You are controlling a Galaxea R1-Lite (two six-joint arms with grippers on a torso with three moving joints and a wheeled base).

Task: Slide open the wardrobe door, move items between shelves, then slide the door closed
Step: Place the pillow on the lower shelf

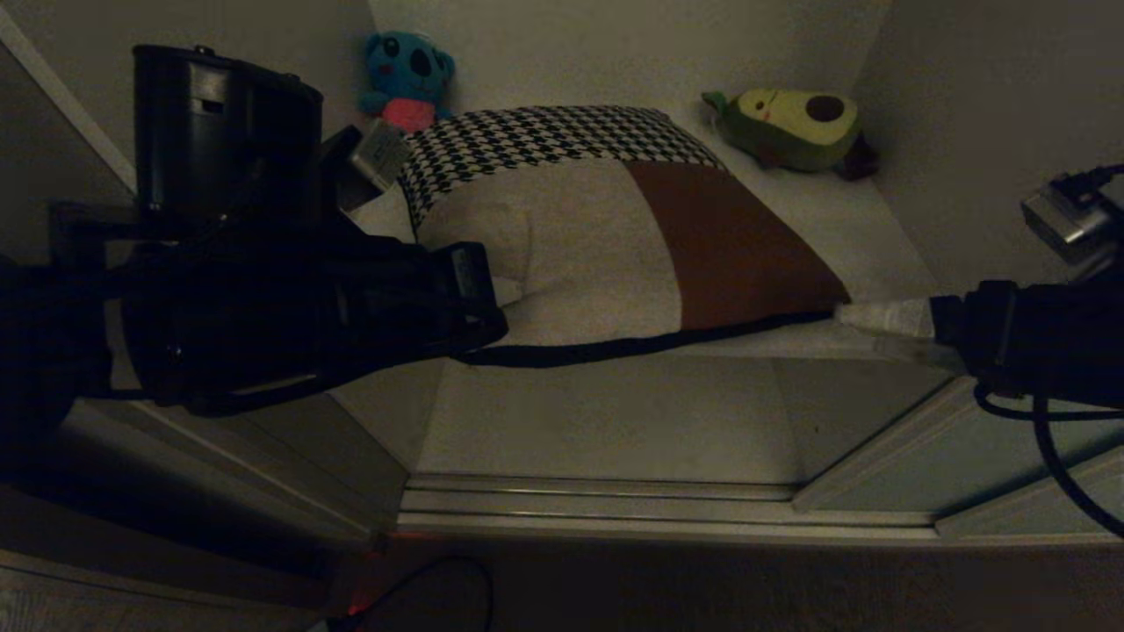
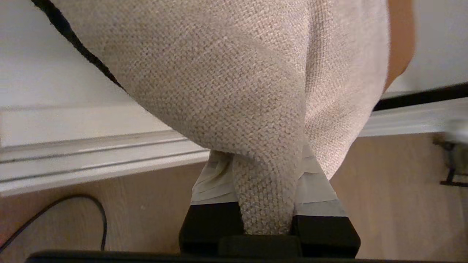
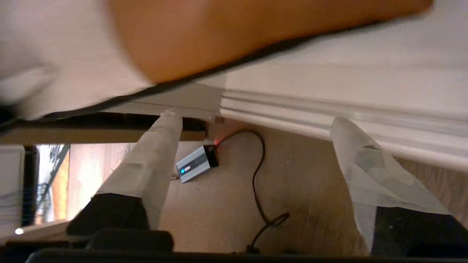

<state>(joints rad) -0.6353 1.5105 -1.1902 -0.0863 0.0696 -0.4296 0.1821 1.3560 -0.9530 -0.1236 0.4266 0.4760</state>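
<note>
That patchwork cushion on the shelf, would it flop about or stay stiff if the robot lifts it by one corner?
Probably floppy: the cushion bunches into a narrow fold where the left gripper pinches its beige fabric. It looks puffy, so likely light for its bulk. The coarse weave should resist slipping, though the far side would likely sag and drag on the shelf.

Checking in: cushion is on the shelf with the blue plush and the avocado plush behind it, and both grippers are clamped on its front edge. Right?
Not quite. Only the left gripper is clamped on the cushion; the left wrist view shows beige fabric pinched between its fingers. The right gripper is open, holding nothing, as the right wrist view shows. The cushion lies on the shelf, with the blue plush and avocado plush behind.
</note>
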